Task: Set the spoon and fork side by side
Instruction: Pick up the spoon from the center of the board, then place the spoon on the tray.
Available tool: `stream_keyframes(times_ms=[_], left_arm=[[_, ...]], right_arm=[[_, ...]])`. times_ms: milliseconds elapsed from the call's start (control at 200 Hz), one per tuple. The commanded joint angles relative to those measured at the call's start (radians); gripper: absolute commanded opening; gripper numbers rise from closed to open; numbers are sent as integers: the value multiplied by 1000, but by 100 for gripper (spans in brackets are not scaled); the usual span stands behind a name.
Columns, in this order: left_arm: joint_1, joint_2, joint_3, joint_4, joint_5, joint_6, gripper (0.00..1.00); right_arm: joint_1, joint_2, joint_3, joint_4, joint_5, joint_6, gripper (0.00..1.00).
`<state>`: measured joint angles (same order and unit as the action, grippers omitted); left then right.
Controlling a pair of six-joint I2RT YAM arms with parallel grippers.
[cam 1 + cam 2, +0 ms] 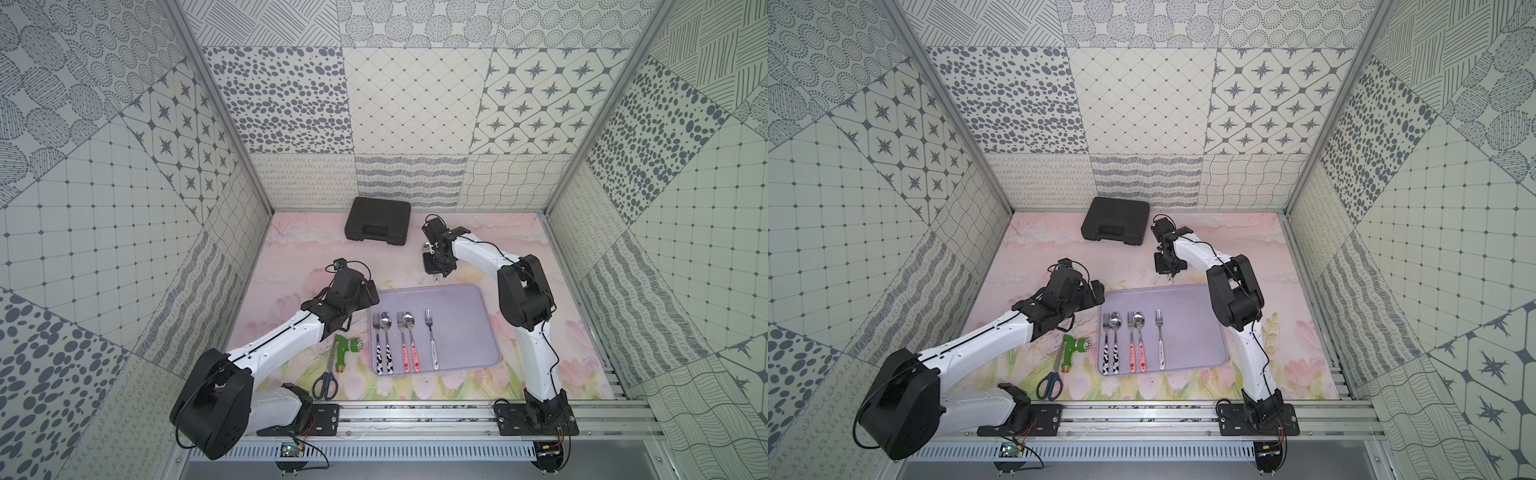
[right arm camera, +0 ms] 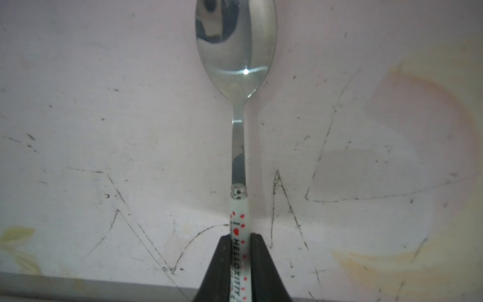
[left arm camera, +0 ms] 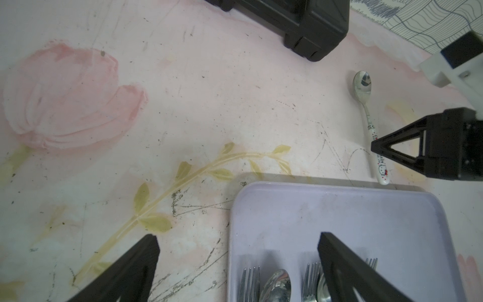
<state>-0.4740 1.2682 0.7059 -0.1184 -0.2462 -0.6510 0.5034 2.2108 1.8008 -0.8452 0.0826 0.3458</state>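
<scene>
The right gripper (image 2: 239,239) is clamped tight on the white, red-dotted handle of the spoon (image 2: 236,52), its polished oval bowl pointing far, on the scuffed pink mat (image 1: 299,266) just beyond the smooth lavender tray (image 1: 478,316). The white-handled fork (image 1: 430,332) lies on the tray. The left gripper (image 3: 238,236) gapes wide, empty.

Only one print is legible. On the white handle of the spoon (image 2: 238,157), black capitals run lengthwise: "I", a red heart, then "HELLO KITTY". Characters past that are unreadable. In the left wrist view the spoon lies just outside the rim of the lavender tray (image 3: 326,188), and its lettering is too small to read.
</scene>
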Motion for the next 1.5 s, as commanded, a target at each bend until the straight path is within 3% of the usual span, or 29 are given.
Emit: stream_keyframes(times_ms=[0, 250, 680, 1231, 1496], left_arm=[[5, -9, 7, -21, -24, 11, 100], [5, -12, 6, -22, -22, 10, 100], [5, -14, 6, -20, -18, 8, 100], [5, -10, 4, -19, -29, 10, 99], [5, -25, 1, -20, -30, 15, 100]], right_arm=[[1, -79, -2, 3, 20, -13, 4], [2, -162, -62, 5, 17, -5, 4], [26, -421, -351, 53, 8, 45, 3], [164, -796, -761, 89, 41, 204, 3], [263, -909, -928, 120, 58, 313, 4]])
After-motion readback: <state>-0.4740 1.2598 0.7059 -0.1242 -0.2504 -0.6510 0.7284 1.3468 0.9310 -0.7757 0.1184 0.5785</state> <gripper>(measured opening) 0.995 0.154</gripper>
